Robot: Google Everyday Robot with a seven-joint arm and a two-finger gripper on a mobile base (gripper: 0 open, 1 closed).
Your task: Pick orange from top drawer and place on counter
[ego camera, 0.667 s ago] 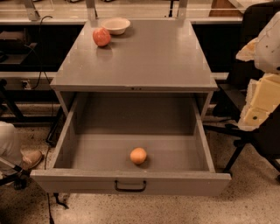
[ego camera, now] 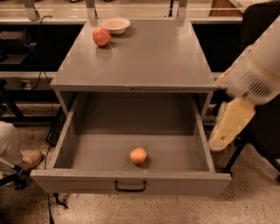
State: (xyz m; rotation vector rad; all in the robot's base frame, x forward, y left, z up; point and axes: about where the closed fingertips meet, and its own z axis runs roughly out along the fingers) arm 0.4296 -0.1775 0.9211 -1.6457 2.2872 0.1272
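The orange [ego camera: 138, 155] is small, round and pale orange. It lies on the floor of the open top drawer [ego camera: 131, 181], near the front and about in the middle. The drawer is grey metal with a small black handle [ego camera: 130, 187] on its front panel. The counter [ego camera: 140, 57] is the flat grey cabinet top above the drawer. My gripper [ego camera: 222, 139] hangs from the white arm [ego camera: 256, 74] at the right, outside the drawer's right wall and apart from the orange. It holds nothing that I can see.
A reddish apple-like fruit [ego camera: 101, 36] and a pale bowl [ego camera: 115, 25] stand at the counter's back left. A pale shelf with metal posts [ego camera: 90, 8] runs behind. A dark chair [ego camera: 262, 131] is at the right. A person's shoe [ego camera: 28, 158] is at the left.
My arm and gripper have moved left and down, closer to the drawer's right side. The orange has not moved.
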